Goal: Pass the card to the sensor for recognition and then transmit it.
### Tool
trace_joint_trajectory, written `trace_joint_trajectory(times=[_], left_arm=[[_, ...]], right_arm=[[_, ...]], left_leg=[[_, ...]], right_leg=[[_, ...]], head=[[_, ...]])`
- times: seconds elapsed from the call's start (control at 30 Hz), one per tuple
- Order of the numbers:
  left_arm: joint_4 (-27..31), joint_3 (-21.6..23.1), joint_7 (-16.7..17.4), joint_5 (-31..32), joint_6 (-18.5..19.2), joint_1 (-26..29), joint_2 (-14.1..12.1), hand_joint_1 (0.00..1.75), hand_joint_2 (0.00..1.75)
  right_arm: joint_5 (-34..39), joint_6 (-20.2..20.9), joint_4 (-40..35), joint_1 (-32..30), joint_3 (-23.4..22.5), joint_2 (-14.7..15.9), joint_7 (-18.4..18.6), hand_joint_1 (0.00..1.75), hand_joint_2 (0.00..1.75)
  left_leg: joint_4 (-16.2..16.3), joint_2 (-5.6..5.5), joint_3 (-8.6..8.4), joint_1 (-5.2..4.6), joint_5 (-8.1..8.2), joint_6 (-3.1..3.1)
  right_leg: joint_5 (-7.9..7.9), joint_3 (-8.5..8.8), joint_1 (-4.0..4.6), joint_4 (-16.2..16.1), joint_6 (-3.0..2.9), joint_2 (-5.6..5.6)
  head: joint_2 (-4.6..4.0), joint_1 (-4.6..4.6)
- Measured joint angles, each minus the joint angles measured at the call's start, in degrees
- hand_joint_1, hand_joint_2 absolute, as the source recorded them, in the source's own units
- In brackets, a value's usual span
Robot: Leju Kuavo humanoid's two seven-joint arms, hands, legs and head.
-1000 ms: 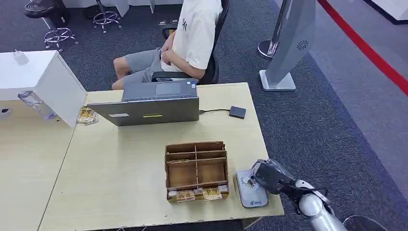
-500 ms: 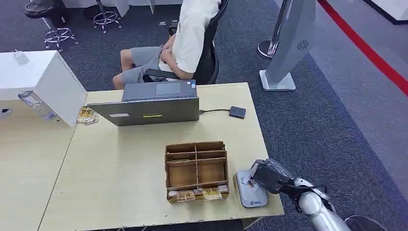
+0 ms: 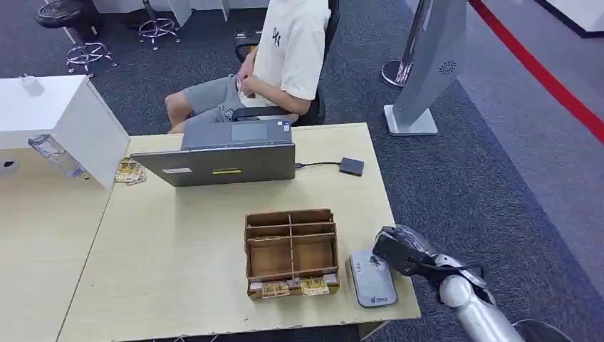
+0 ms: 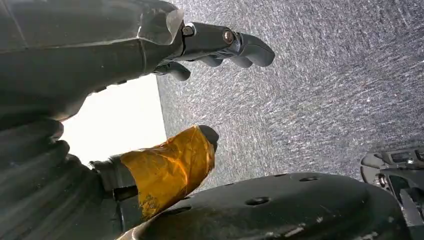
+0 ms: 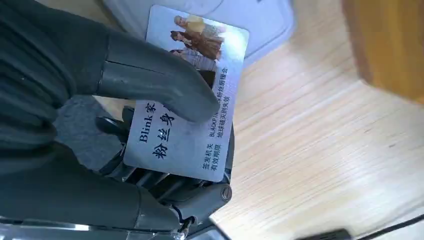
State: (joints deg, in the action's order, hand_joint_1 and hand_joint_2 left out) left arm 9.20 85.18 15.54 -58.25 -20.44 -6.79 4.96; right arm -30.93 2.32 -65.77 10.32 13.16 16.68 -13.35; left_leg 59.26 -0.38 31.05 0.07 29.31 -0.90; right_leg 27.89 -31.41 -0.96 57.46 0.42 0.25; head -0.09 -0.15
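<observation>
**Card pinched away from the reader, with room for a slip**

The desk (image 3: 178, 263) runs across the lower half of the head view, and the trouble I foresee sits at its upper right corner. The sensor (image 3: 372, 280), a small black box, lies there just right of the laptop, close to the desk's edge. If my aim drifts right or toward me, the card could pass over carpet instead of the pad and not be read. If I lean on the box, it might slide toward that edge.

My right hand (image 3: 396, 251) hovers beside the pale tin's upper right corner. It is clamped on the card (image 5: 187, 95): in the right wrist view my thumb (image 5: 155, 82) presses the printed face while the fingers (image 5: 165, 187) back it from beneath. The hold looks to be near the middle, but the card could still pivot or slip out when I hand it on.

My left hand (image 4: 220, 47) hangs by the floor, fingers loosely curled and apart from the thumb, holding nothing.
</observation>
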Motion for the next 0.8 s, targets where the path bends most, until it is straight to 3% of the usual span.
trace_joint_trajectory(times=[0.23, 0.4, 0.57, 0.7, 0.8], left_arm=[[0.0, 0.0, 0.0, 0.0, 0.0, 0.0, 0.0, 0.0, 1.75], [0.0, 0.0, 0.0, -0.4, -0.1, 0.0, 0.0, 0.0, 1.75], [0.0, 0.0, 0.0, -0.9, -0.6, 0.0, 0.3, 0.0, 1.75], [0.0, 0.0, 0.3, -0.5, -0.9, 0.0, 0.6, 0.0, 1.75], [0.0, 0.2, 0.4, 0.2, -1.0, 0.0, 0.9, 0.0, 1.75]], right_arm=[[0.0, -0.1, 0.7, 0.1, 0.0, 0.0, 0.1, 1.75, 1.75], [-0.9, -3.0, 1.6, 0.4, 0.0, -0.3, -0.2, 1.75, 1.75], [-2.7, -15.6, -0.4, -0.8, -1.7, -4.7, -1.9, 1.75, 1.75], [-3.7, -28.7, -8.8, -3.8, -4.5, -10.7, -5.4, 1.75, 1.75], [-5.7, -34.7, -16.1, -6.1, -5.6, -14.2, -8.0, 1.75, 1.75]], left_leg=[[0.0, 0.03, -0.02, 0.0, 0.0, 0.0], [0.0, 0.03, 0.0, 0.01, 0.0, 0.0], [0.0, 0.02, 0.01, 0.01, -0.01, 0.01], [0.0, -0.04, 0.03, 0.01, -0.01, 0.02], [0.0, -0.02, 0.08, 0.02, -0.01, 0.02]], right_leg=[[-0.01, -0.01, 0.01, 0.0, 0.0, 0.03], [-0.01, -0.01, 0.02, 0.0, -0.01, 0.02], [-0.01, -0.02, 0.02, 0.0, -0.01, 0.02], [0.0, -0.06, 0.02, 0.0, -0.03, -0.02], [0.03, -0.1, 0.03, 0.0, -0.04, 0.01]], head=[[0.0, 0.0], [0.0, 0.0], [0.0, 0.02], [0.0, 0.0], [0.0, 0.0]])
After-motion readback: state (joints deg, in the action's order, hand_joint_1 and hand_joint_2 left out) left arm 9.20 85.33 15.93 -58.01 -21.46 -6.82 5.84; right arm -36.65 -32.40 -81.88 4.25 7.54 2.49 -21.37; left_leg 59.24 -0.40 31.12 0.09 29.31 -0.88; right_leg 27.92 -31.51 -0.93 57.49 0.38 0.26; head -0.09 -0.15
